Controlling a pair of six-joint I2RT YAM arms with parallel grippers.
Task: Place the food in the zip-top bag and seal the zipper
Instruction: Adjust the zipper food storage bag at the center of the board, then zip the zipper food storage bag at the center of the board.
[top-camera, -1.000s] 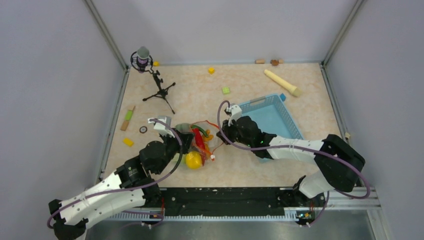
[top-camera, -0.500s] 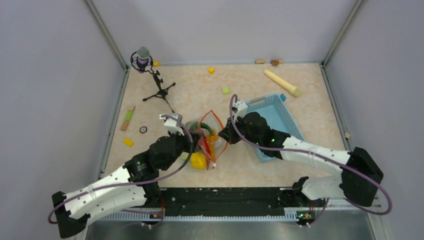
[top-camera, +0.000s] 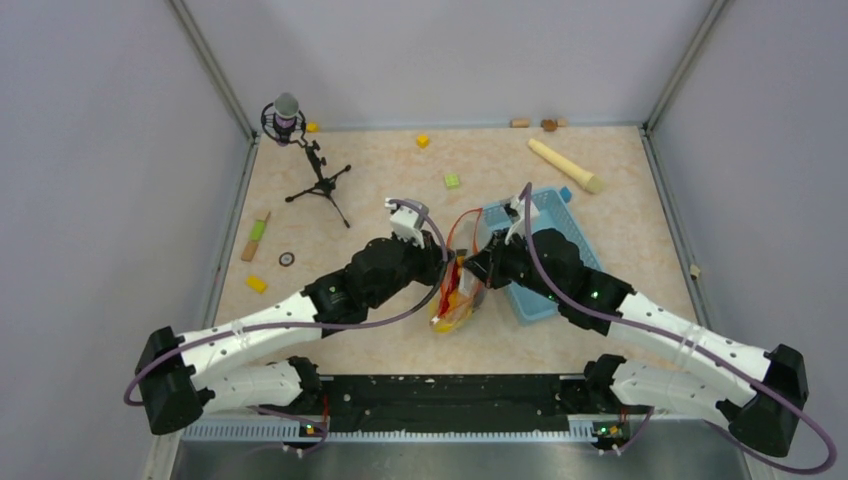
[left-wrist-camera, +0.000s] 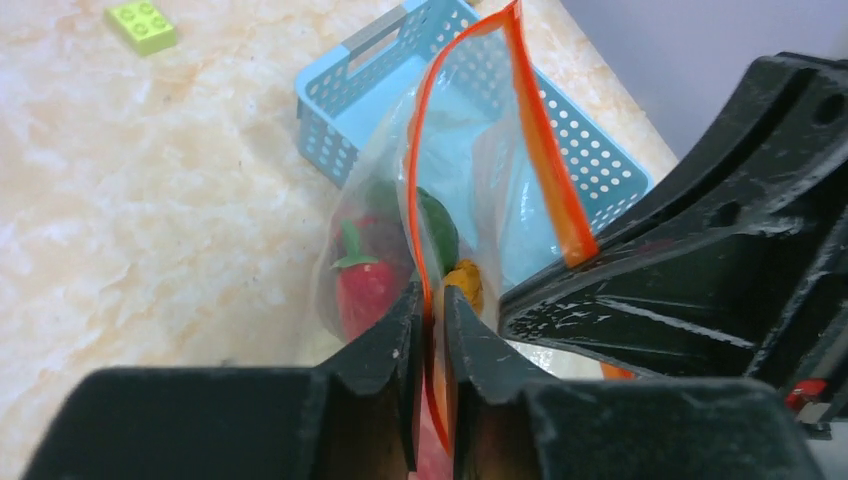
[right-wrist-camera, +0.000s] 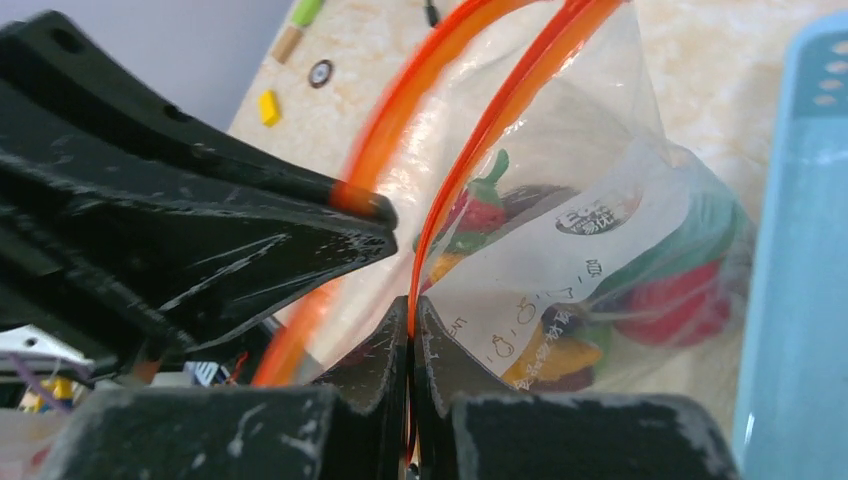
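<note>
The clear zip-top bag (top-camera: 457, 295) hangs lifted between both grippers, beside the basket's left edge. Toy food shows through it: a red chili (left-wrist-camera: 362, 285), a green piece (left-wrist-camera: 437, 225), an orange piece (left-wrist-camera: 466, 283), and red and yellow pieces in the right wrist view (right-wrist-camera: 672, 298). My left gripper (top-camera: 444, 262) is starting to open on one side of the orange-red zipper (left-wrist-camera: 423, 190). My right gripper (top-camera: 473, 268) is shut on the other side of the zipper (right-wrist-camera: 470, 160). The mouth gapes open between the two strips. A small white slider tab is at the zipper's front end.
A light-blue mesh basket (top-camera: 560, 225) stands right of the bag. A beige wooden stick (top-camera: 565, 166), yellow cube (top-camera: 423, 141) and green cube (top-camera: 452, 181) lie at the back. A microphone tripod (top-camera: 310, 165) stands back left. Small pieces (top-camera: 256, 283) lie at the left.
Both grippers have carried the bag to the right, from near the table's middle to beside the basket. The food now hangs in the bag's bottom.
</note>
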